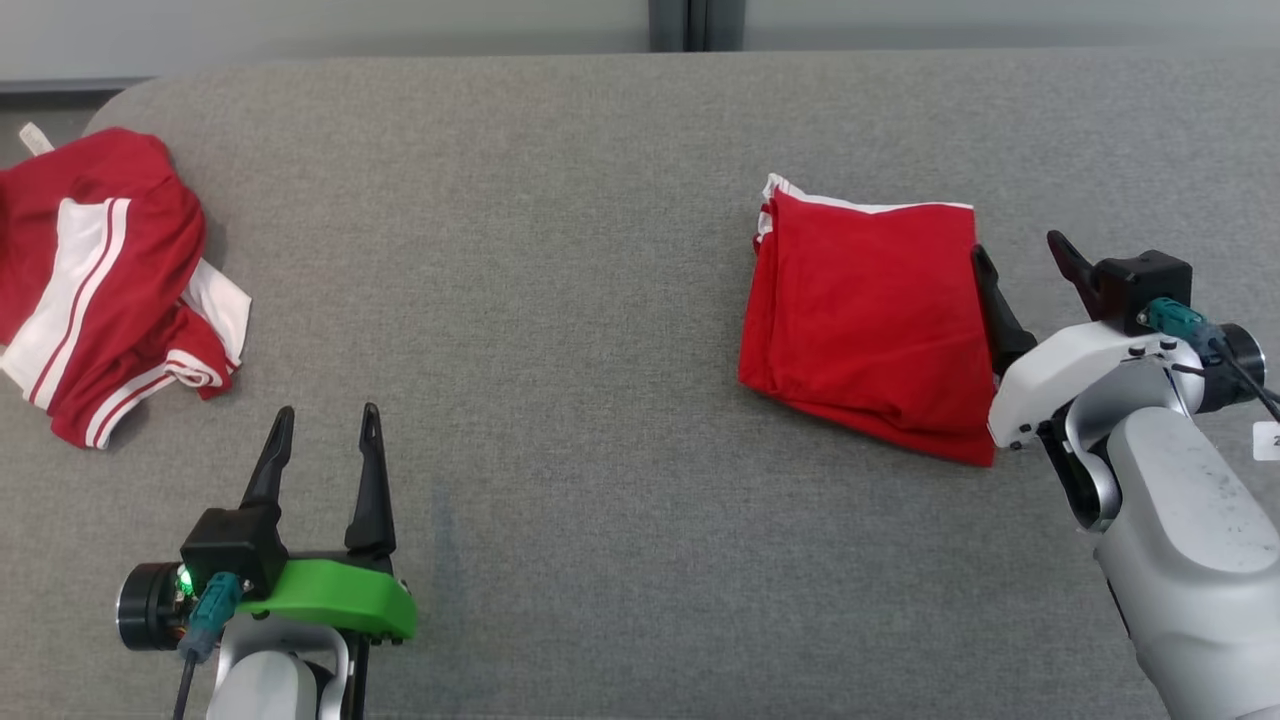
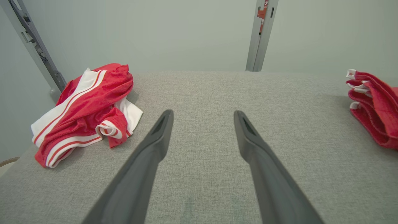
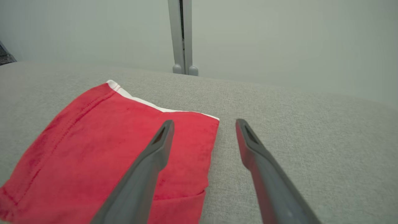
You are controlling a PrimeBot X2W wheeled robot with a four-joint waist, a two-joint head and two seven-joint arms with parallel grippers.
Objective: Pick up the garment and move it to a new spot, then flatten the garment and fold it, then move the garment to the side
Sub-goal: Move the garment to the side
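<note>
We are holding the left tool [image 1: 328, 410] and right tool [image 1: 1018, 245] open, empty; the folded red cloth garment [image 1: 870, 310] is lying beside the right.

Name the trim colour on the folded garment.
White, edging the red folded garment; clearest in the right wrist view.

Very little here can be read. A small white tag [image 1: 1268, 440] hangs by the cable behind the right gripper [image 1: 1017, 245]. It carries one dark figure that looks like a "2", and the picture's edge cuts off the rest. On the grey post [image 2: 255, 49] behind the table [image 2: 202, 93], a red sticker [image 2: 261, 12] bears pale marks too small to make out.
</note>
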